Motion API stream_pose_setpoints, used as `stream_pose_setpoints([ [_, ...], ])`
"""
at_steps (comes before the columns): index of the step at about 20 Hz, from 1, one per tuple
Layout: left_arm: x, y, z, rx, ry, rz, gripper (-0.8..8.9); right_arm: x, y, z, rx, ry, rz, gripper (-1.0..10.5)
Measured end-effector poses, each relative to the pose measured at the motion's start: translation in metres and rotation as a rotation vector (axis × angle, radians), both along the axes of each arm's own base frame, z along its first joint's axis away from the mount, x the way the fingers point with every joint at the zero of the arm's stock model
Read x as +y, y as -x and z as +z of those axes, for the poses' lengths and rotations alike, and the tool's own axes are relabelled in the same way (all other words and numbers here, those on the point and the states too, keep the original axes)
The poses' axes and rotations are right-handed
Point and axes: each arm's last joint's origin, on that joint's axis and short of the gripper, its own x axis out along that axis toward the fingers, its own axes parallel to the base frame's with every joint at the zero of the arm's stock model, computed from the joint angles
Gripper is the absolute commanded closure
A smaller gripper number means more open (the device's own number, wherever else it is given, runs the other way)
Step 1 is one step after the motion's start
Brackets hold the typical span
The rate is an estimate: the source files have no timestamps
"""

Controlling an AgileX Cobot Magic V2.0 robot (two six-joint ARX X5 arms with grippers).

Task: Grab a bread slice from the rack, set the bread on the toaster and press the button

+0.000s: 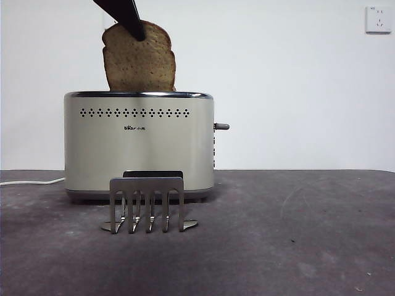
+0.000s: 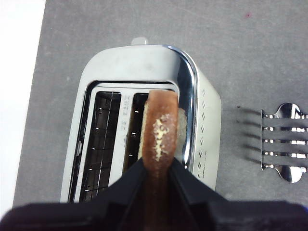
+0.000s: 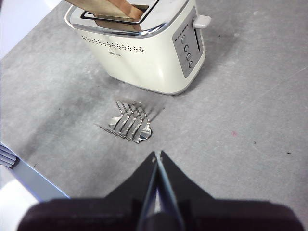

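The slice of bread [image 1: 139, 65] stands upright over the cream toaster [image 1: 139, 148], its lower edge hidden behind the chrome rim. My left gripper [image 1: 133, 24] is shut on the slice's top crust. In the left wrist view the gripper [image 2: 158, 163] holds the slice [image 2: 159, 130] in the toaster's [image 2: 139, 62] slot nearer the rack [image 2: 284, 142]. The steel rack [image 1: 147, 203] stands empty in front of the toaster. The button [image 1: 222, 126] sticks out of the toaster's right end. My right gripper [image 3: 157, 156] is shut and empty, above the table near the rack [image 3: 129, 122].
A white cord [image 1: 31, 182] runs left from the toaster across the dark grey table. A wall socket [image 1: 378, 20] is at the top right. The toaster's second slot [image 2: 98, 144] is empty. The table's edge [image 3: 29, 185] lies near the right gripper.
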Motion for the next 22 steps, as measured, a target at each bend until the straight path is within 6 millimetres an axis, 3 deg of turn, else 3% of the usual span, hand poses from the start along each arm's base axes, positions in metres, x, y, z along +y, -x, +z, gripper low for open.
stream_pose_setpoints([
  [5,0.006,-0.015,-0.010,0.022,0.013,0.020,8.08,0.000,-0.004,-0.002,0.015,0.004,0.002,9.6],
  [6,0.007,-0.016,-0.010,0.022,0.023,0.020,7.67,0.000,-0.005,-0.003,0.019,0.005,0.003,9.6],
  [9,0.011,-0.020,-0.009,0.015,0.063,0.031,4.61,0.001,-0.012,-0.003,0.015,0.006,0.004,9.6],
  [10,0.012,-0.022,-0.008,0.010,0.074,0.048,4.30,0.001,-0.015,-0.003,0.005,0.005,0.004,9.6],
  [18,0.012,-0.026,-0.009,0.065,0.170,0.178,4.31,0.006,-0.060,-0.009,-0.045,-0.021,-0.011,9.6],
  [22,0.012,-0.024,-0.009,0.160,0.264,0.326,4.31,0.013,-0.092,-0.011,-0.095,-0.133,0.038,9.6],
])
